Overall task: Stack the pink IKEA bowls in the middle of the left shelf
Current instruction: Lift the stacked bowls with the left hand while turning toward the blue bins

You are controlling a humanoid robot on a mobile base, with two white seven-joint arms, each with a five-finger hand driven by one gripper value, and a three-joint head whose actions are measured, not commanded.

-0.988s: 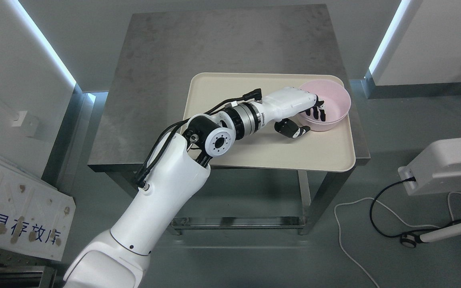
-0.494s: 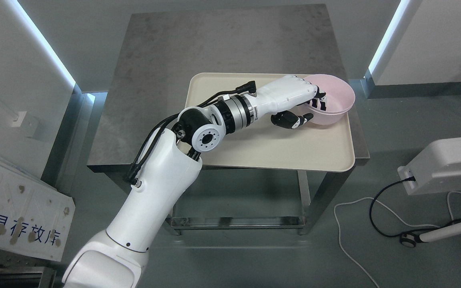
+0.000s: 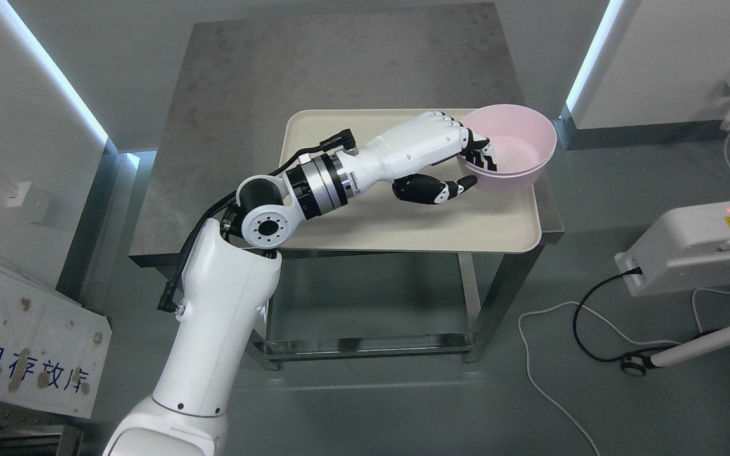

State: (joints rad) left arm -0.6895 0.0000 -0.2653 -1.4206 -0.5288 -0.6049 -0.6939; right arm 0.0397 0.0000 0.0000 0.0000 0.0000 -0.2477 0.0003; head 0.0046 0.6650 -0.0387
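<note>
Left hand (image 3: pixel 447 158): gripping the near-left rim of the pink bowl (image 3: pixel 514 147), fingers (image 3: pixel 480 154) curling inside, thumb pressing outside below.
Pink bowl: tilting at the hand's far end, over the right far corner of the cream tray (image 3: pixel 403 215).
Tray: lying under the hand on the grey table (image 3: pixel 244 95).

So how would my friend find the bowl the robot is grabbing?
Look at the grey table in the middle, then the cream tray on it. At the tray's far right corner is the pink bowl, pinched at its rim by the white left robot hand. It is the only pink thing there.
</note>
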